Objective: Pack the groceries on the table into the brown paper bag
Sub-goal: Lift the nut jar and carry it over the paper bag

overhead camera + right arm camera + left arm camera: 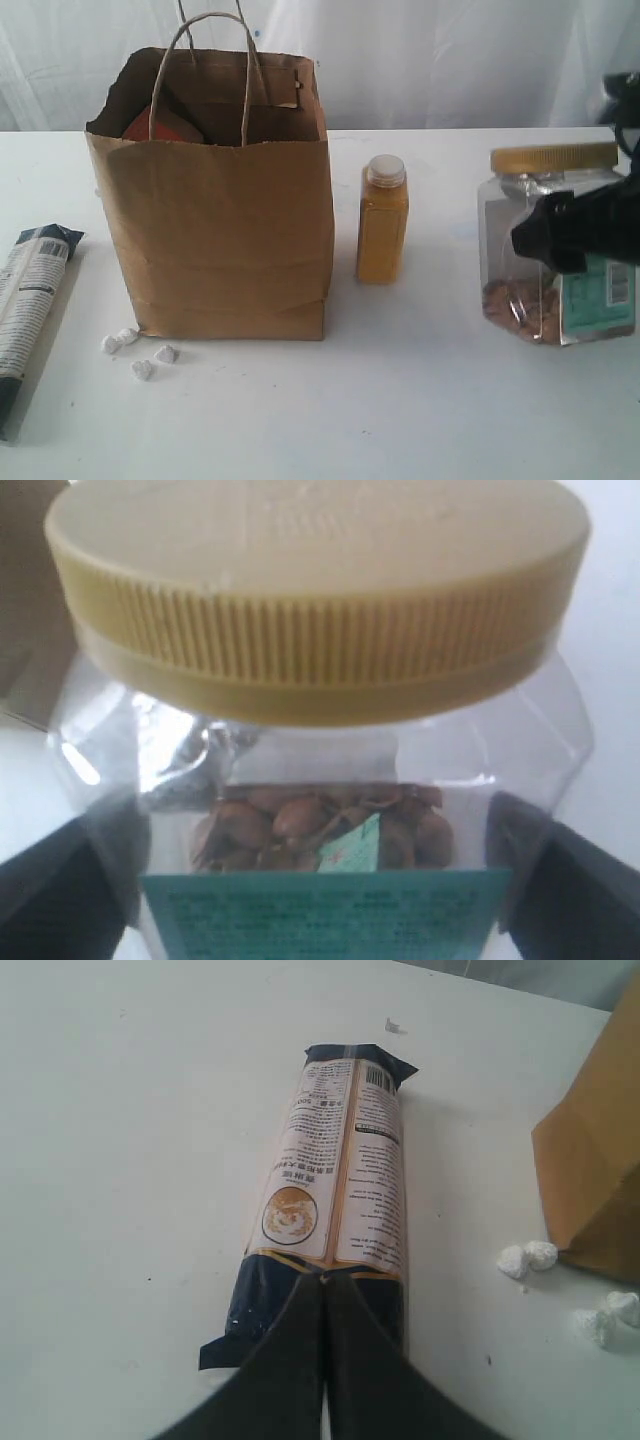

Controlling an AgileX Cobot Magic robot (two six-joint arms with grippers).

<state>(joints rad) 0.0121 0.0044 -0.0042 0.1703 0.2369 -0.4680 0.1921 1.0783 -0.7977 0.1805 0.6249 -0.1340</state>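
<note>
Four white lumps (143, 369) and one brown paper bag (230, 240) sit right of the shut, empty left claw (325, 1280) over one long blue-white package (335, 1180); right claw (315, 880), spread wide, grips one gold-lidded nut jar (520, 290).

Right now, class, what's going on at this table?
A two-armed robot is packing groceries into the brown paper bag, which already holds a red-labelled pouch. The right tool grips the nut jar by its sides; the jar is held above the table. The left tool is shut, its tip over the end of the long blue-white package. The orange bottle and white lumps wait beside the bag.
</note>
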